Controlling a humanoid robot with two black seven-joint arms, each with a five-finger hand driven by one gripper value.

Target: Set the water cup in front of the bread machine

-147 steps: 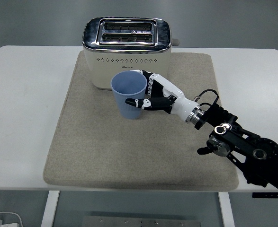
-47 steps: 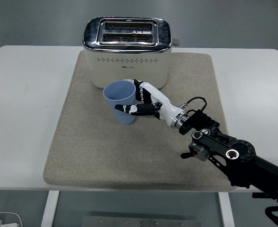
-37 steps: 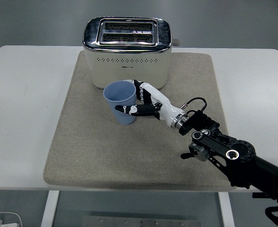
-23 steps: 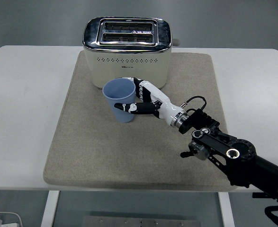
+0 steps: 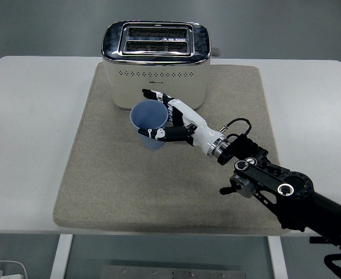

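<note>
Open fingers of the right hand (image 5: 176, 122) stand around the light, thin-walled blue plastic cup (image 5: 150, 124); gripping mid-wall seems safest.

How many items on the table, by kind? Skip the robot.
Toaster: 1
Blue cup: 1, between the right hand's open fingers
Beige mat: 1
Total: 3

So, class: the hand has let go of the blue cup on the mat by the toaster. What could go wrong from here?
1. The right hand is open around the blue cup; withdrawing carelessly might snag and tip it.
2. The cup stands near the toaster; opening fingers might strike its front.
</note>
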